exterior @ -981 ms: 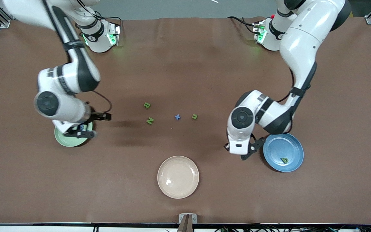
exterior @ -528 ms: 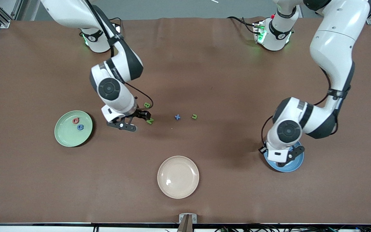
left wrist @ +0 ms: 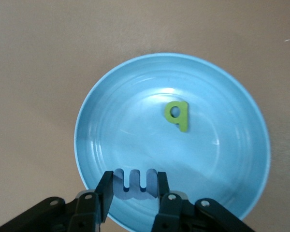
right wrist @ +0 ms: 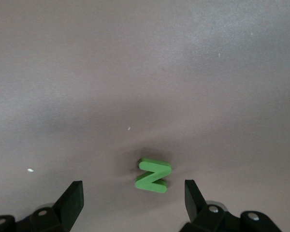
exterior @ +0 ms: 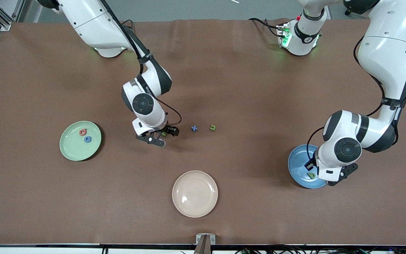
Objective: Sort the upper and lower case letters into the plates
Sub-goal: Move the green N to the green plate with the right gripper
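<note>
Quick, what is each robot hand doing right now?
Left gripper: shut on the blue m, over the blue plate.
Right gripper: open, empty, over the green N.

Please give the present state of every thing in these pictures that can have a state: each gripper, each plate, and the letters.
left gripper: over the blue plate, fingers shut on the blue m
blue m: held, not yet released
blue plate: holds a green b
right gripper: open, over the green N
green N: flat on table, free
green plate: holds a pink letter and a blue letter
beige plate: empty
</note>
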Tool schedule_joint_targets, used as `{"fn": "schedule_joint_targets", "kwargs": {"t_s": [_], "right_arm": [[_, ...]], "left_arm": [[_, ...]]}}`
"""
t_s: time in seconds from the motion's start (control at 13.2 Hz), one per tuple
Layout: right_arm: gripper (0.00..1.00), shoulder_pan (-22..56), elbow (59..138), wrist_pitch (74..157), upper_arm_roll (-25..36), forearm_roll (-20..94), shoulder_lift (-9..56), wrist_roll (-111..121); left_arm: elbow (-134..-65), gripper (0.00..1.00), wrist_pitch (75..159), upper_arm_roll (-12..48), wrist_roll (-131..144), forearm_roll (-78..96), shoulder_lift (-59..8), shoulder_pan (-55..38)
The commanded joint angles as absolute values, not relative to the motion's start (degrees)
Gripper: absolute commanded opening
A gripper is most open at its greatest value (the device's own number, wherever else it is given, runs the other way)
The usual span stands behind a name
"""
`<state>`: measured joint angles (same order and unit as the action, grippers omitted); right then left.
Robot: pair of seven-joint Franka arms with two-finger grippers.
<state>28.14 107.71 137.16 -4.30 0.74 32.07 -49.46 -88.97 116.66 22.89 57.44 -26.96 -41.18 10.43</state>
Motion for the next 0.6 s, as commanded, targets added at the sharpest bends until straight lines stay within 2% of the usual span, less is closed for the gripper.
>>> {"fn": "schedule_joint_targets", "kwargs": {"t_s": [0.0,0.08,0.3,0.53], "right_arm": [[0.92,28.2,108.9,137.5,-4.0,0.5,32.3,-50.7],[0.92,28.0,108.8,137.5,-4.0,0.5,32.6,-50.8],[0.90,28.1,108.8,139.0,-4.0,0.5,34.0,-50.7],[0.78,28.3,108.8,140.2,-4.0,0.5,35.2,-50.7]], "left_arm": [[-89.7,0.52,118.0,22.9,57.0,-27.2,-41.7,10.6],[-89.8,1.00,118.0,22.9,57.3,-27.2,-41.6,10.4],[-89.6,1.00,118.0,22.9,59.1,-27.2,-41.4,8.9],[-90.3,1.00,117.7,23.9,63.2,-26.8,-41.0,4.8]]}}
